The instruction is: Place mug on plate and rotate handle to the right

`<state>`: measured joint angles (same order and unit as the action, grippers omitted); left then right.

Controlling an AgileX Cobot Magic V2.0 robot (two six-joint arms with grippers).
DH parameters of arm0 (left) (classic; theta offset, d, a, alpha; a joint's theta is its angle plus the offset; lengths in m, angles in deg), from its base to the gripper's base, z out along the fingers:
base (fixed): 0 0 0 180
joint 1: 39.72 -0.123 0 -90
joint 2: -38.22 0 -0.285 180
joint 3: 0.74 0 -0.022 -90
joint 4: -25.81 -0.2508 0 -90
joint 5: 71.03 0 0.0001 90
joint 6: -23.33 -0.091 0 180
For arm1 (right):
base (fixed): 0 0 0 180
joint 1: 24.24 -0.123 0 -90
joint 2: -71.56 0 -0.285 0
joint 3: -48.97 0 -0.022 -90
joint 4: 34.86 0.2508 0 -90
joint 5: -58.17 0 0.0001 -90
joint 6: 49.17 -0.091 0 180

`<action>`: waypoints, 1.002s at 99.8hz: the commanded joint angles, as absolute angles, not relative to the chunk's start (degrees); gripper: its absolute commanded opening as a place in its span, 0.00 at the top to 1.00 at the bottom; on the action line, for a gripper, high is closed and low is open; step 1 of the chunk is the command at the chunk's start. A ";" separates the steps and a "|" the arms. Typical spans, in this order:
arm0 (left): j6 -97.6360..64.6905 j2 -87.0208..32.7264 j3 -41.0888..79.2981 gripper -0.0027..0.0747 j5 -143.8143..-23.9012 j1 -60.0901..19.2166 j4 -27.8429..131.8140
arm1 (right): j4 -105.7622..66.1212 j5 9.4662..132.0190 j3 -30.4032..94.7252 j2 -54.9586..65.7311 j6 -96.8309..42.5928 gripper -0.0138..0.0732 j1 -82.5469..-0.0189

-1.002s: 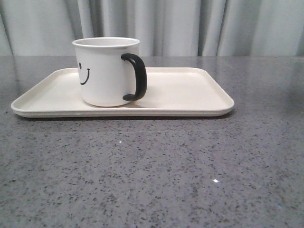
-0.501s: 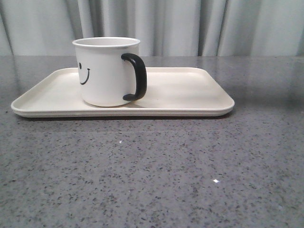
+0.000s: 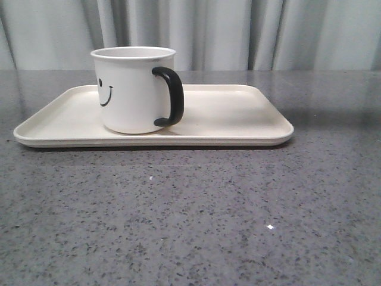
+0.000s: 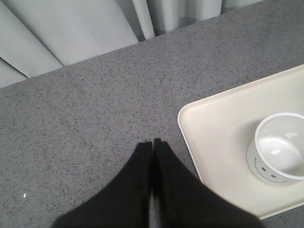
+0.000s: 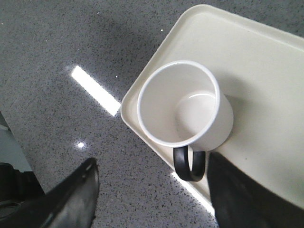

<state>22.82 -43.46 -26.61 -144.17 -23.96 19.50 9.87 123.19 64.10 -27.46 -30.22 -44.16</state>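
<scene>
Standing on the plate (image 3: 238,116), mug (image 3: 132,89) untouched; left tool (image 4: 152,145) pressed together, right tool (image 5: 152,185) spread.

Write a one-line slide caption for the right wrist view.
Open right gripper above the empty mug, which stands near a corner of the plate, its handle pointing toward the jaws.

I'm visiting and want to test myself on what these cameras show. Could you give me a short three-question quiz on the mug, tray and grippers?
1. True or false: the mug stands upright on the tray.
2. In the front view, the black handle points: A) left, B) right, C) away toward the curtain.
3. Fill in: the left gripper is ____, the right gripper is ____.

Key: 1 true. 2 B. 3 shut; open, its fingers either side of the handle, not touching it.
</scene>
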 commanded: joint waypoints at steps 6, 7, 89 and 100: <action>23.33 -40.99 -27.27 0.99 -143.45 -24.16 18.81 | 14.74 120.55 66.01 -27.61 -30.07 0.27 -44.71; 23.33 -40.99 -27.27 0.99 -143.45 -24.16 18.81 | 14.74 120.41 66.01 -27.71 -30.07 0.27 -44.77; 23.81 -37.01 -23.89 0.99 -143.45 -24.16 12.63 | 14.51 115.33 65.94 -36.54 -30.57 0.32 -47.78; 23.81 -37.01 -23.89 0.99 -143.45 -24.16 12.63 | 14.51 114.08 65.94 -36.65 -30.57 0.32 -48.18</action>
